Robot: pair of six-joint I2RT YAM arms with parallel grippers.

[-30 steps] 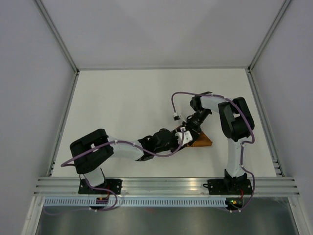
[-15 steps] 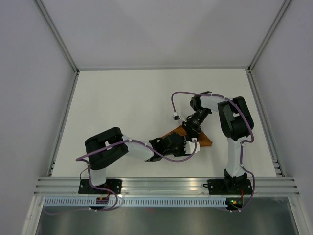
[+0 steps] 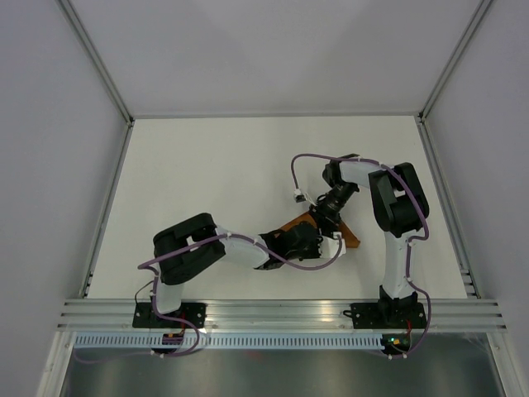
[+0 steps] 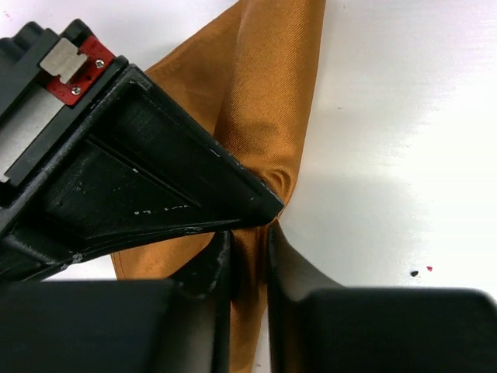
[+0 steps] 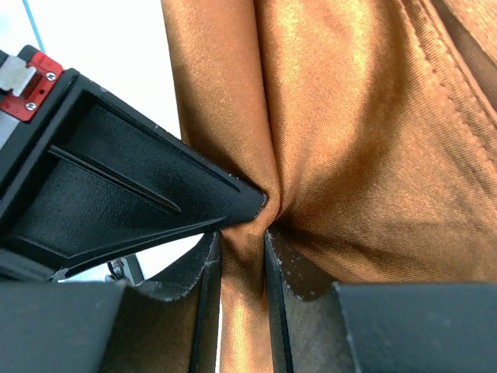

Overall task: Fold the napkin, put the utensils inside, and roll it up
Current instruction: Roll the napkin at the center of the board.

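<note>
Rust-orange fabric, the napkin (image 3: pixel 350 241), lies bunched on the white table (image 3: pixel 207 182), right of centre, under both wrists. Left gripper (image 4: pixel 247 233): reaches in from the left; jaws drawn to a narrow gap, pinching a raised ridge of the napkin. Right gripper (image 5: pixel 245 225): reaches in from the far right; jaws slightly wider apart, clamping a gathered fold of the napkin. The two grippers sit close together.

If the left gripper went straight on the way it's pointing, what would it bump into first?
The napkin. The left gripper has a fold of it pinched between its fingers. Right behind the cloth is probably the white table, though the picture doesn't show how close that is.
</note>
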